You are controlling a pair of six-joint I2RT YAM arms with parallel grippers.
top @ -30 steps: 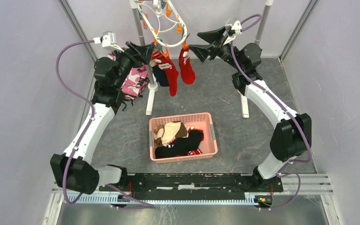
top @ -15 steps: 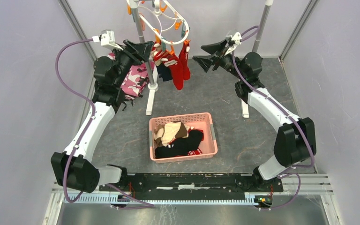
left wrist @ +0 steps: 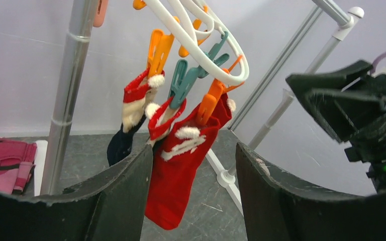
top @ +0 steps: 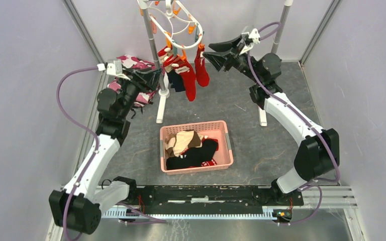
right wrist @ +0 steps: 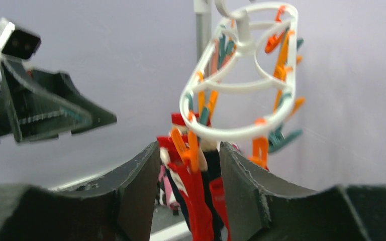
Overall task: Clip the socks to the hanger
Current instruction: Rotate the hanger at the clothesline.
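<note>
1. Grey tabletop point(top: 281, 150) runs between pale walls. Its widest bare stretch lies at the right of the overhead frame, beyond the pink basket point(top: 193, 125) at centre.
2. The hanger point(top: 173, 22) hangs at upper centre beside the rack pole point(top: 159, 80), with red and navy clipped socks point(top: 188, 75) under its near rim. Loose socks point(top: 193, 153) lie in the basket.
3. My left claw point(left wrist: 193, 150) stands spread and empty, just left of the clipped socks, close to the pole.
4. My right claw point(right wrist: 188, 148) gapes empty too, just right of them. Whether a tip touches fabric, I cannot tell.
5. A pink camouflage cloth point(top: 130, 63) fills the upper-left corner.
</note>
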